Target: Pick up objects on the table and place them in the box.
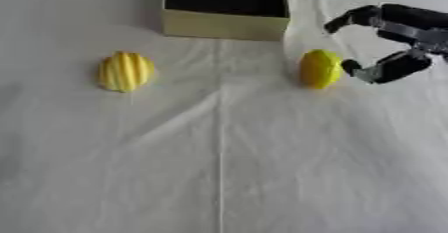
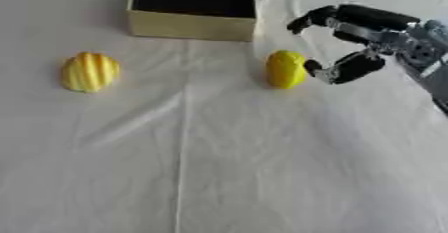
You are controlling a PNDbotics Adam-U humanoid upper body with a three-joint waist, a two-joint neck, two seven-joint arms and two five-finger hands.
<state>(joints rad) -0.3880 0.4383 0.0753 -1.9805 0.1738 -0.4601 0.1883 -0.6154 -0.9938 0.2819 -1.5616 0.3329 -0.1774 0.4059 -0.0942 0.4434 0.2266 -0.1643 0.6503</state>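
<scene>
Smooth yellow object (image 2: 284,69): oval, plain surface, lying on the white-covered worktop (image 2: 227,167) toward the far edge, right of centre, just in front of the box's near right corner.
Right hand (image 2: 367,34): comes in from the far right edge; fingers (image 2: 311,19) arched over and past the object, thumb (image 2: 346,69) low beside the object's right flank. Thumb tip looks to be touching or just short of it; cannot tell which. The hand is spread, nothing gripped.
Box (image 1: 226,24): cream walls, dark inside, open top, at the far edge near the middle. Nothing visible inside, though the interior is too dark to be sure.
Ribbed yellow object (image 1: 126,71): oval with lengthwise ridges, toward the far left, well apart from the smooth one and the hand. Untouched.
Left hand: not visible in either view.
Step in hand: judged to be the reach-to-grasp on the smooth object; both objects are outside the box, so the task seems to be at an early stage.
Next move calls for: fingers coming down on the object's far and left side against the thumb, then a lift clear of the box's near wall and a short carry toward the far edge. A round shape may roll away from a one-sided push.
</scene>
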